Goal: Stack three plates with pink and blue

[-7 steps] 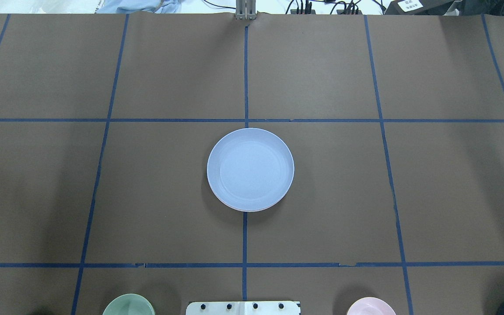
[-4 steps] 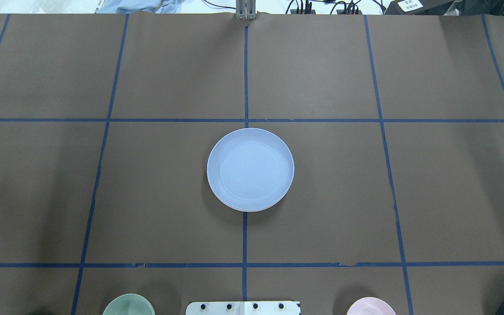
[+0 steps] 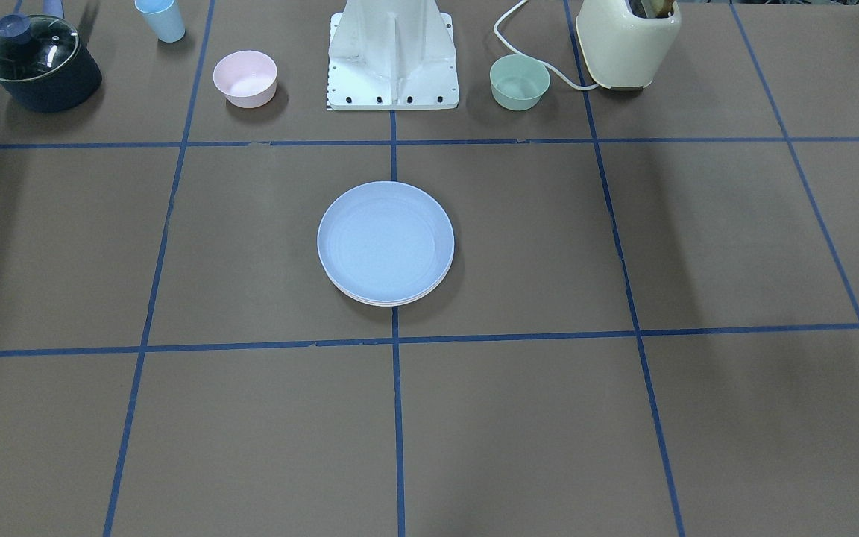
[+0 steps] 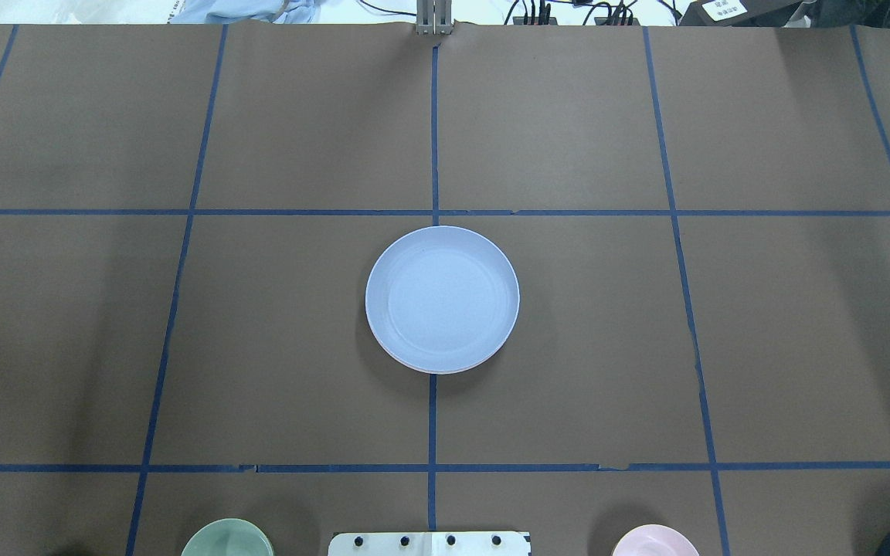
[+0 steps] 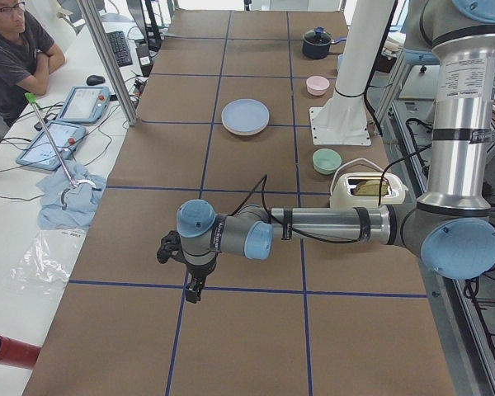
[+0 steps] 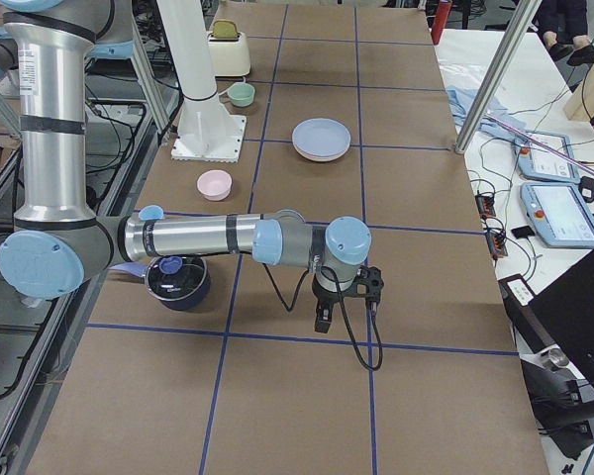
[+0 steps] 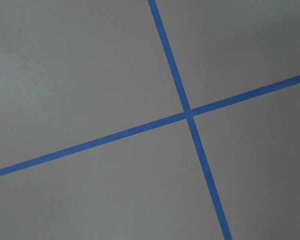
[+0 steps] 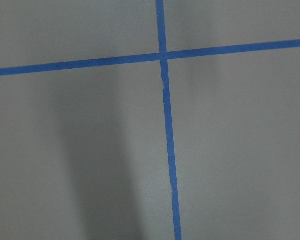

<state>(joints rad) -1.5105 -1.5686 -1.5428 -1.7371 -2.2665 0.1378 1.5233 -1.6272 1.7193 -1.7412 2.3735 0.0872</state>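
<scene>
With the three round matte plastic plates (image 4: 442,299) nested mid-way on the brown taped counter (image 4: 259,324), light blue uppermost, the left fingers (image 5: 193,290) and right fingers (image 6: 322,319), their opening impossible to tell, should simply park well clear.

1. No word, number or brand is clear enough to read in any view.
2. In the overhead view, a white label (image 4: 719,9) sits on a black box (image 4: 750,11) past the far edge of the table. It has dark marks on it, but they are too small to read.
3. In the exterior left view, a sticker (image 5: 462,78) with rows of tiny print is on the upright silver tube of the left arm (image 5: 455,157). The print is too blurry to read.
4. In the exterior right view, a tablet (image 6: 562,213) has a lit screen with small shapes. No letters can be made out.
</scene>
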